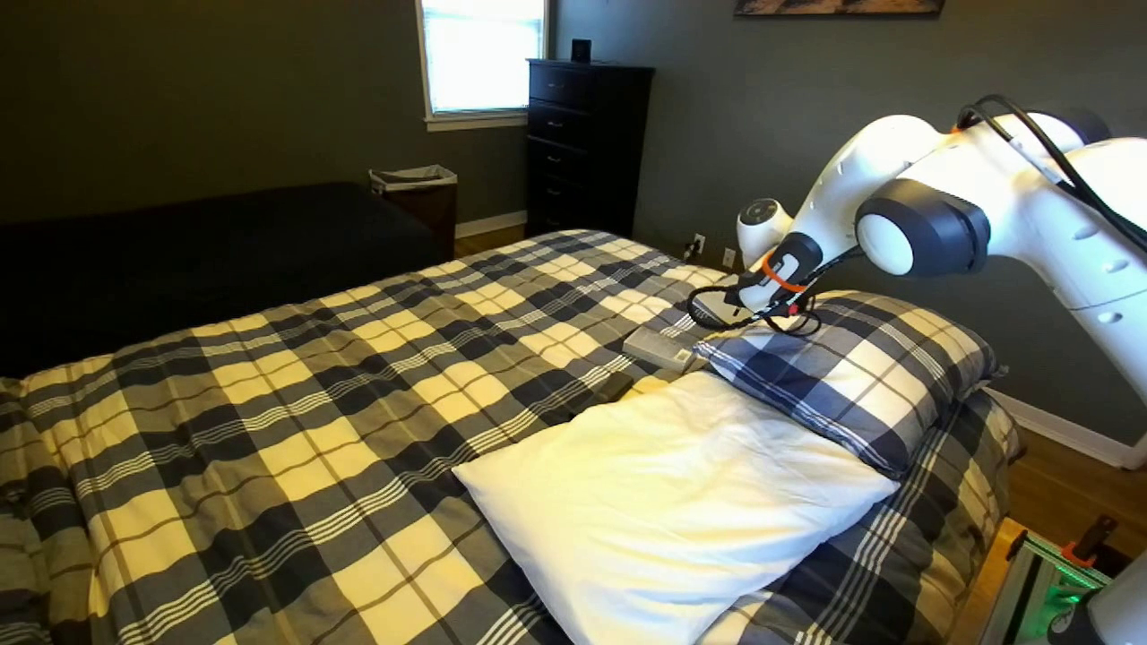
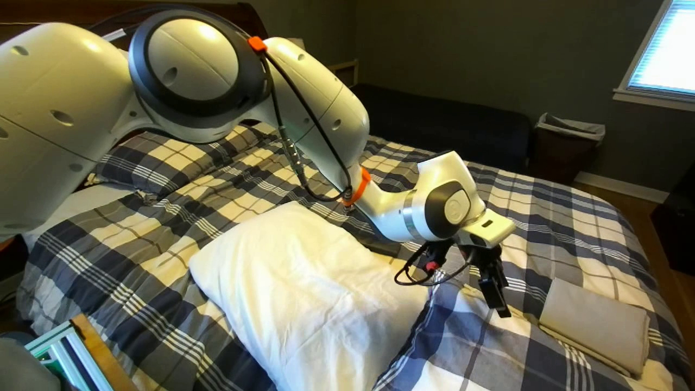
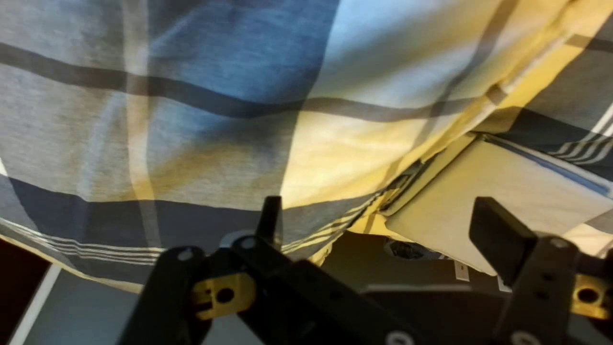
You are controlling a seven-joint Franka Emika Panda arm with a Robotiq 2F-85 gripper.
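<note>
Plaid pillow [image 1: 860,367], supported by the bed [image 1: 314,430] and laid against a white pillow [image 1: 668,502], is ungripped because the gripper [image 3: 378,211] is held spread wide near its edge, with nothing clasped.

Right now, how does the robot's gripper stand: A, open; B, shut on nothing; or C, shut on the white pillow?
A: in the wrist view the gripper has its two black fingers set well apart, the plaid pillow showing behind one of them.
</note>
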